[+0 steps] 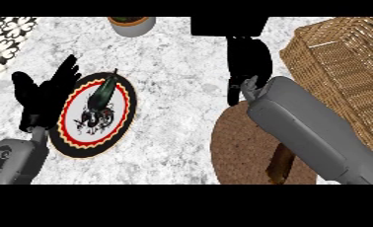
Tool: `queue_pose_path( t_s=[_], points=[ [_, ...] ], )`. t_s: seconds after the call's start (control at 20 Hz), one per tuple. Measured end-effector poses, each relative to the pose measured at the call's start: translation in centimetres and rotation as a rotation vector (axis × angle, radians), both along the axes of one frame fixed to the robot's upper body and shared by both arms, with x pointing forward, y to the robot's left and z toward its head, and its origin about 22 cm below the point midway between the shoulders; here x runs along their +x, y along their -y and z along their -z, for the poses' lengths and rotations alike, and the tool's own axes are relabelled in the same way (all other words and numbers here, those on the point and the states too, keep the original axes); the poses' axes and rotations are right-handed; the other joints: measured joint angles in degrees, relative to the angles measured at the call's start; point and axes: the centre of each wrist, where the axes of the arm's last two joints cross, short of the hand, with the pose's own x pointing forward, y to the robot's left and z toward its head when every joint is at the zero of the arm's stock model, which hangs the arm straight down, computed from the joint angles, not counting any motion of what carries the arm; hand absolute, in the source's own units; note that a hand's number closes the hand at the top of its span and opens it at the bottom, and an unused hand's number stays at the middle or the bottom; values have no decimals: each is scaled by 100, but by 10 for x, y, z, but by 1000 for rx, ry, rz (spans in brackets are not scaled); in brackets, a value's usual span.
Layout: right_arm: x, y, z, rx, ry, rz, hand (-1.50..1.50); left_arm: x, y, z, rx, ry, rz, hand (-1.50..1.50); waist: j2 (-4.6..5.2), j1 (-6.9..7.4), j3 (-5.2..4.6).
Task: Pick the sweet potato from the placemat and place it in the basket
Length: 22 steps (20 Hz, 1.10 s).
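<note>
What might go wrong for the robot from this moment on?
1. The right hand is above the round woven placemat, while the brown object that seems to be the sweet potato lies half hidden under the forearm, so it may be hard to find.
2. The wicker basket stands close by, so the arm might bump its rim.
3. The decorated plate sits beside the resting left hand.

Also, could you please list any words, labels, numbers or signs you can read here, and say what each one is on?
None: no readable text anywhere.
The plate carries only a pictorial design with a red and black border.
The basket, placemat and pot are unmarked.
</note>
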Motion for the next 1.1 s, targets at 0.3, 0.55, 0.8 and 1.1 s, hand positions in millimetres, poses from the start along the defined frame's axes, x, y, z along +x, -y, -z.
queue_pose_path(
  t_s=[0.3,0.55,0.8,1.1],
  points=[
    [25,-3,-41,11,-142,15,-150,-5,2,6,-1,0,0,0,-7,-46,10],
    [35,6,-62,76,-252,6,-150,-8,-8,8,-1,0,-23,0,-28,-156,15],
    [28,19,-83,165,-294,-28,-150,-12,-15,7,-9,-9,-38,0,-56,-260,23],
    [-7,41,-88,200,-246,-65,-150,-14,-18,3,-15,-9,-50,0,-62,-340,30]
  ],
)
